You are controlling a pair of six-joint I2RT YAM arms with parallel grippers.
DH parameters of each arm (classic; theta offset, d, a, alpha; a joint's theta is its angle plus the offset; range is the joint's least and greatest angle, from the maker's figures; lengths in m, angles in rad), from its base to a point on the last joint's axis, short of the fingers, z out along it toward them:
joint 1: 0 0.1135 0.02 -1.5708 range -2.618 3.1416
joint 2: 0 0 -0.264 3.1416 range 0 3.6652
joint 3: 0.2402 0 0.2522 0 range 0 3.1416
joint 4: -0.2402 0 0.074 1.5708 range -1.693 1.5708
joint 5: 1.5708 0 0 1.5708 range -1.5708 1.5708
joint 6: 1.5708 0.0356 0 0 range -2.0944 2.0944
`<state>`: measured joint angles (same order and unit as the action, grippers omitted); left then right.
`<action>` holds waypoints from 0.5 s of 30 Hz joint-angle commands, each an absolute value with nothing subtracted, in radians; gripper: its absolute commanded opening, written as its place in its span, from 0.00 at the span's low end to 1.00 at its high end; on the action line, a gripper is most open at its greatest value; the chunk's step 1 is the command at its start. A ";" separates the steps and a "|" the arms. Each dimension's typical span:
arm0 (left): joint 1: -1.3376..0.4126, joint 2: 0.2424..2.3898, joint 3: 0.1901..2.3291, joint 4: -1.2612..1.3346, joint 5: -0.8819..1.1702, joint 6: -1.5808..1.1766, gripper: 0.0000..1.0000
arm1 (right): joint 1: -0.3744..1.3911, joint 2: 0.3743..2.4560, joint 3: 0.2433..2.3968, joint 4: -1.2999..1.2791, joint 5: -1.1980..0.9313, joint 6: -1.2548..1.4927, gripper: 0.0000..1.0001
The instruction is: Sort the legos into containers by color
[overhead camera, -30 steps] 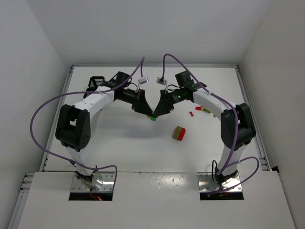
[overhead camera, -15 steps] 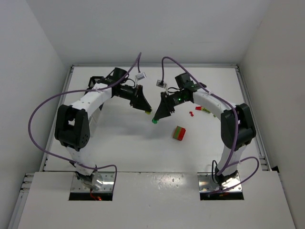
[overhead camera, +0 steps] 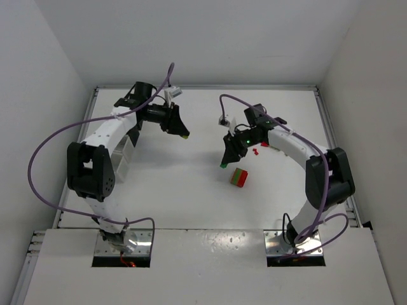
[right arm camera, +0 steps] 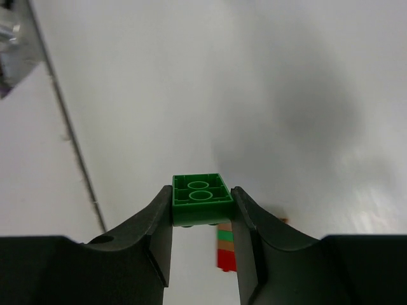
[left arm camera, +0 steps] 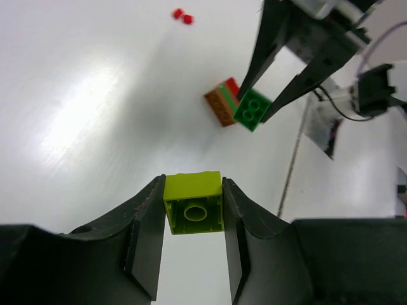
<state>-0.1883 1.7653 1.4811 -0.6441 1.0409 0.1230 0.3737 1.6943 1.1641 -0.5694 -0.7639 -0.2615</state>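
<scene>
A yellow-green lego (left arm camera: 193,206) sits pinched between the fingers of the left gripper (left arm camera: 193,185), whose jaws are drawn in to just the brick's width. It is held above the table (overhead camera: 178,190), underside towards the wrist camera, so its studs are hidden. A darker green lego (right arm camera: 201,202) is clamped the same way in the right gripper (right arm camera: 201,192), jaws narrowed onto its two sides, two round openings facing the lens. From above both bricks are only small coloured specks at the fingertips, well apart from each other. Just beside the right gripper a stacked block (overhead camera: 239,177) lies on the table, banded red, green and brownish. How many pieces make it up is hard to tell, and the right wrist view shows only a sliver of it behind the held brick. A few tiny red legos (overhead camera: 257,151) lie near the right arm, too small to make out their shapes. The containers (overhead camera: 129,154) stand at the left edge, mostly covered by the left arm (overhead camera: 111,130). Two pale translucent bins show, plus a dark corner behind them.
</scene>
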 commanded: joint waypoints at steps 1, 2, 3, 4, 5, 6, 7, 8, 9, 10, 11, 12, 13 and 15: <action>-0.152 1.703 1.476 -0.582 0.908 0.105 0.09 | 0.344 1.622 1.158 -0.450 -0.624 -0.270 0.00; -0.137 1.712 1.467 -0.556 0.899 0.062 0.09 | 0.330 1.612 1.148 -0.389 -0.611 -0.261 0.00; -0.137 1.712 1.466 -0.546 0.872 0.045 0.09 | 0.330 1.612 1.147 -0.364 -0.611 -0.261 0.00; -0.124 1.723 1.466 -0.537 0.847 0.016 0.09 | 0.319 1.612 1.147 -0.323 -0.611 -0.252 0.00; -0.124 1.723 1.466 -0.537 0.821 0.002 0.09 | 0.308 1.612 1.161 -0.312 -0.611 -0.252 0.00; -0.115 1.723 1.466 -0.510 0.798 -0.012 0.09 | 0.308 1.638 1.175 -0.311 -0.630 -0.239 0.00; -0.115 1.723 1.456 -0.491 0.766 -0.026 0.09 | 0.296 1.652 1.186 -0.302 -0.656 -0.221 0.00; -0.106 1.709 1.456 -0.462 0.743 -0.037 0.09 | 0.282 1.661 1.186 -0.272 -0.669 -0.210 0.00; -0.094 1.709 1.456 -0.453 0.718 -0.037 0.08 | 0.282 1.670 1.186 -0.255 -0.681 -0.201 0.00; -0.094 1.709 1.456 -0.453 0.677 -0.037 0.08 | 0.270 1.680 1.169 -0.236 -0.704 -0.201 0.00; -0.080 1.709 1.465 -0.453 0.655 -0.037 0.08 | 0.270 1.680 1.160 -0.216 -0.715 -0.192 0.00; -0.060 1.724 1.480 -0.468 0.632 -0.037 0.07 | 0.259 1.680 1.149 -0.181 -0.715 -0.192 0.00; -0.048 1.739 1.524 -0.486 0.608 -0.028 0.07 | 0.259 1.680 1.128 -0.164 -0.724 -0.192 0.00; -0.013 1.778 1.583 -0.567 0.607 0.004 0.07 | 0.259 1.680 1.115 -0.146 -0.724 -0.201 0.00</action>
